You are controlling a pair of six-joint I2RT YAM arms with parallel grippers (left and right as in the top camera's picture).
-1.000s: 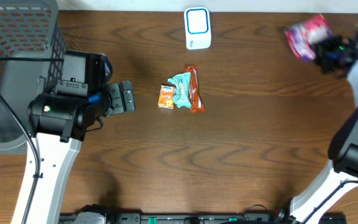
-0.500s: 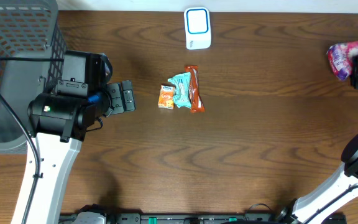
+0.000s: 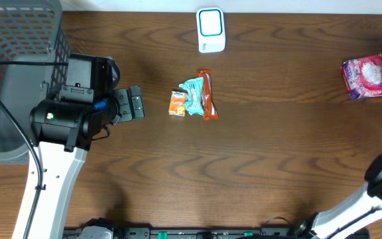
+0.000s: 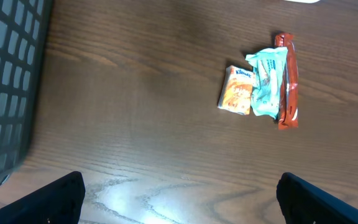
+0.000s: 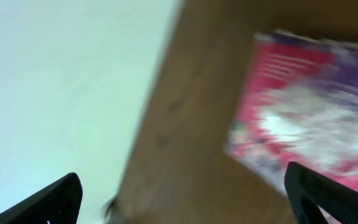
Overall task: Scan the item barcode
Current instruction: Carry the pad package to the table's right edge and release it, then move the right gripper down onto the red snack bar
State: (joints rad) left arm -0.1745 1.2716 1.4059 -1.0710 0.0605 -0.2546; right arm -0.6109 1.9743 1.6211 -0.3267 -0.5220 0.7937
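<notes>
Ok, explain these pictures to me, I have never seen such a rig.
Two robot arms work at a table. One picture looks down from above; the other two come from a camera on each wrist, dark fingertips in the bottom corners. At centre lie an orange tissue pack, a teal packet and a red bar, together. A white scanner sits at the top edge, a grey basket at left, a pink packet at right. Both the left gripper and right gripper are open, holding nothing.
</notes>
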